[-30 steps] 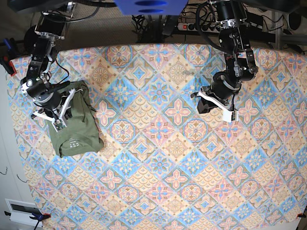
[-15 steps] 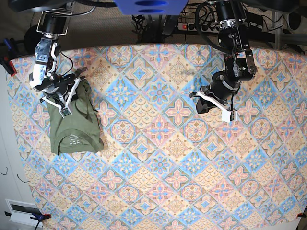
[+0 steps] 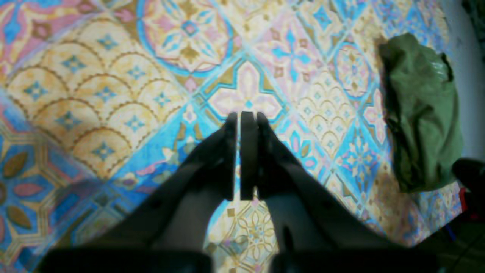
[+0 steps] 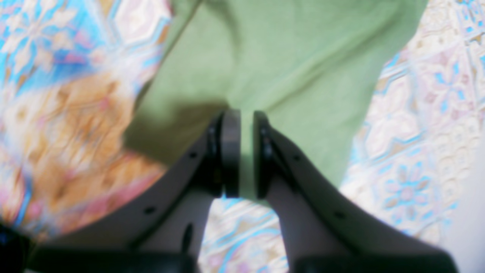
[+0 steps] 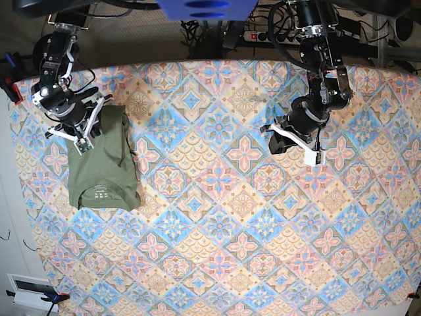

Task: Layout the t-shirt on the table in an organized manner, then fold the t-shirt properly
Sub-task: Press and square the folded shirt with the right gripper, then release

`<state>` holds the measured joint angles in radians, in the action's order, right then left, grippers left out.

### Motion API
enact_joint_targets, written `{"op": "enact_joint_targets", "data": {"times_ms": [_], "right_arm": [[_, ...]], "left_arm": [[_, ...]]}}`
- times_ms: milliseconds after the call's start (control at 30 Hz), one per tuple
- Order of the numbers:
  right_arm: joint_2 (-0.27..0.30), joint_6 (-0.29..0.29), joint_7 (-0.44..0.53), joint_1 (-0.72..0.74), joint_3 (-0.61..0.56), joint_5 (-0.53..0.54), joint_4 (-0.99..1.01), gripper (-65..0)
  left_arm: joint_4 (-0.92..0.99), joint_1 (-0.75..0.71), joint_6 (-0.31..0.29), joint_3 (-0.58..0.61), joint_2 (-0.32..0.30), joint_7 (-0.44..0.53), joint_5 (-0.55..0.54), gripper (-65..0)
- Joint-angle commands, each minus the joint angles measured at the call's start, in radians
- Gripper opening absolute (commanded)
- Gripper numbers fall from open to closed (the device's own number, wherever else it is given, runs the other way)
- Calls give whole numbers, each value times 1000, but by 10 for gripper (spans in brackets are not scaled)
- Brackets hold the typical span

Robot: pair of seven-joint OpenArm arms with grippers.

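The olive-green t-shirt (image 5: 105, 164) lies folded into a compact rectangle near the left end of the table (image 5: 217, 197). My right gripper (image 5: 82, 139) is at the shirt's far-left corner. In the right wrist view its pads (image 4: 231, 151) stand a narrow gap apart with green cloth (image 4: 288, 57) below them, and creases run toward the tips (image 4: 242, 113). My left gripper (image 5: 277, 143) hovers over bare cloth at centre-right, far from the shirt. Its jaws (image 3: 240, 113) are shut and empty. The t-shirt (image 3: 420, 113) shows at the right edge of that view.
Cables and a power strip (image 5: 256, 36) lie beyond the table's far edge. A red clamp (image 5: 10, 89) grips the left edge, close to the right arm. A white box (image 5: 29, 289) sits off the near-left corner.
My right gripper has moved from the middle of the t-shirt toward its far-left corner. The shirt now lies flatter and squarer. The left arm has not moved.
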<state>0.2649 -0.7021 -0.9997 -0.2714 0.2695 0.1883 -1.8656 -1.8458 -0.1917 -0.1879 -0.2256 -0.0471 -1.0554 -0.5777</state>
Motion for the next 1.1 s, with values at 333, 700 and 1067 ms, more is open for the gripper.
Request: {"op": "enact_joint_targets", "data": {"times_ms": [333,700,1067], "right_arm": [[-16,4,12,-9,-94,1,76,-590],[-14,4,9,-9,89,6,-22,-590],[-11,4,15,82,210,1,189,-590]], "left_arm": [[-16,11,-3,-1,-1,16,-12,-650],[-16,10,-3,-2,-1,16,-12,-650],[-16,10,-3,-2,-3,16,-12,-650]]}}
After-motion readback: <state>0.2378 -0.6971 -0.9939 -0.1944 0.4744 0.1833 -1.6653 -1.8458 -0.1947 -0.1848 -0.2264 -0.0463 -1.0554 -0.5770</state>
